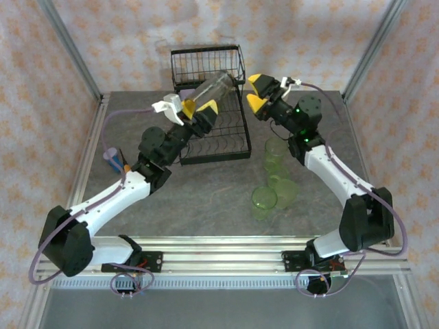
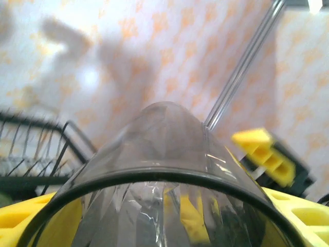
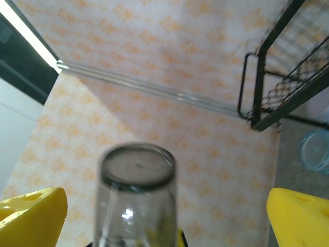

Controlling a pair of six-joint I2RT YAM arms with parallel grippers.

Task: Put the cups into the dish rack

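- The left gripper (image 1: 197, 106) is gripping a smoky grey cup (image 1: 218, 86), tilting it above the dish rack (image 1: 212, 147).
- The right gripper (image 1: 258, 92) is hovering wide open beside the cup's far end.
- Green cups (image 1: 276, 185) are sitting on the table (image 1: 206, 205), right of the rack.

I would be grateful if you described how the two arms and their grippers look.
The left arm and right arm share white curved links, black joint housings and black bases. The left gripper and right gripper each carry two chunky yellow fingers plus a white bracket. A lilac cable loops along each arm, and a small green light glows near the right wrist.
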